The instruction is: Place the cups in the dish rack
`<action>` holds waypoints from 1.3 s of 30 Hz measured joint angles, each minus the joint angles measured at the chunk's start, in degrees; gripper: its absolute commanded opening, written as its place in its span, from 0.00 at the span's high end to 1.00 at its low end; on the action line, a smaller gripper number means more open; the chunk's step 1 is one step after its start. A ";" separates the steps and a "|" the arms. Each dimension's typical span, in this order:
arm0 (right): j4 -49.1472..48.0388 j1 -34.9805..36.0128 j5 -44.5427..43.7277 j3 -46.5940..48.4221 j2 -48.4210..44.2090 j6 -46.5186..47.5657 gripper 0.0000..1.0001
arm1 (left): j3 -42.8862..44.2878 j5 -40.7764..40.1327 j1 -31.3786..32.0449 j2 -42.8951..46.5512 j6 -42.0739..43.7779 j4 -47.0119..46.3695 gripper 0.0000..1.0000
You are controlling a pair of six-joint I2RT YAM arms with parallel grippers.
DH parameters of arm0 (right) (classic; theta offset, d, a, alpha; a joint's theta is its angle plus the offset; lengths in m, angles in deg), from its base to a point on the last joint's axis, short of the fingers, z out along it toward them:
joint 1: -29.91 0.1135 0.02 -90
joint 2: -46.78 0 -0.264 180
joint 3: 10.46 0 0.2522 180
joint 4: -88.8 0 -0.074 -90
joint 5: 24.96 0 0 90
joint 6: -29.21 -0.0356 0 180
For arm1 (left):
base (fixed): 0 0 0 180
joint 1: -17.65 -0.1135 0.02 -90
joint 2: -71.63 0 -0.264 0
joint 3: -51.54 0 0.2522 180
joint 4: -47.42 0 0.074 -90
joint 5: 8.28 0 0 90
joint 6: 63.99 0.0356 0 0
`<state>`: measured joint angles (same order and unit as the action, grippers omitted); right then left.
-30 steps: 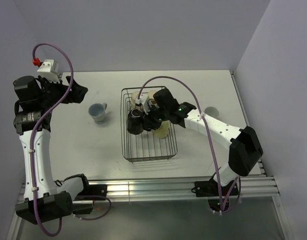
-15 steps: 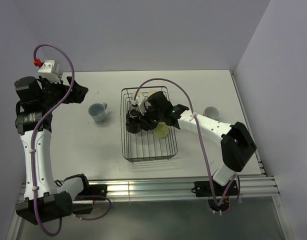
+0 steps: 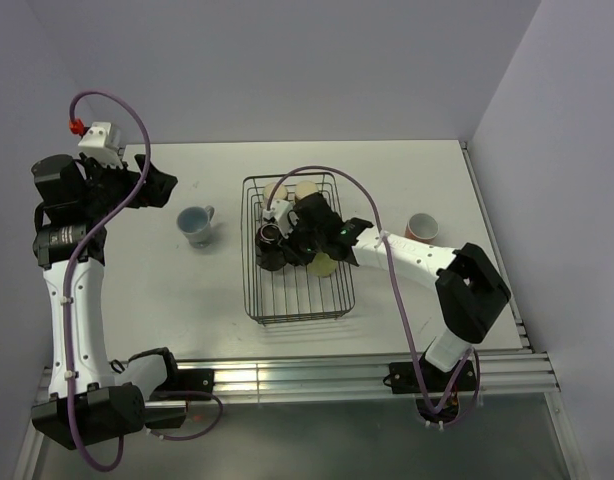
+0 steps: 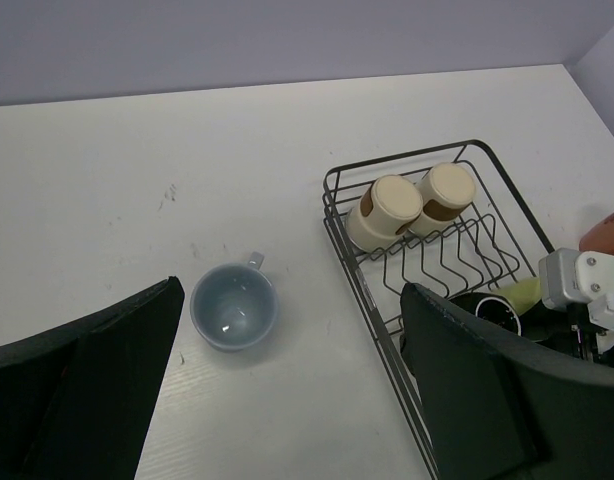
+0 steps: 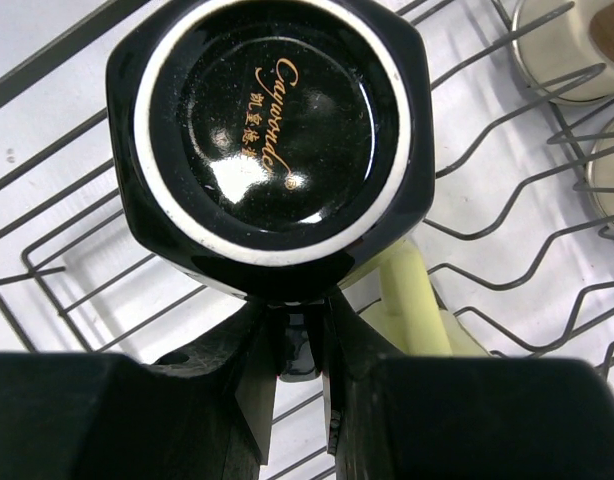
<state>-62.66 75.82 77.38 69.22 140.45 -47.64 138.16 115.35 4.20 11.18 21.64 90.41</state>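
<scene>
Right gripper (image 5: 305, 335) shifted left, six cups (image 3: 196, 226), one rack (image 3: 302, 300)

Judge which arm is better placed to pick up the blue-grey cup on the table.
Left. The left gripper is open and empty, with the blue-grey cup just ahead of it, left of the dish rack. The right gripper is shut on the black cup inside the rack.

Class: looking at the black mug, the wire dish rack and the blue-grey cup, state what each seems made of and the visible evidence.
Black mug: probably glazed ceramic; mirror-like highlights, pale foot ring, gold script on its base.
Dish rack: likely metal wire, dark coated; thin, evenly bent rods.
Blue-grey cup: seemingly glazed ceramic; smooth, soft sheen inside, though plastic can't be ruled out.
</scene>
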 measured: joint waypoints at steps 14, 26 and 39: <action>-4.00 1.77 -2.93 -1.88 1.42 0.87 1.00 | -1.46 -0.02 0.04 1.05 0.07 -1.62 0.01; -5.09 2.51 -5.14 -3.23 1.79 2.03 1.00 | -2.25 -0.02 0.04 1.05 0.09 -2.03 0.01; -6.27 2.75 -6.12 -3.23 3.15 3.52 0.95 | -2.36 -0.02 0.04 1.05 0.17 -2.01 0.01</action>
<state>-68.93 78.58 71.26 65.98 143.60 -44.12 135.80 115.33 4.24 12.23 21.82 88.40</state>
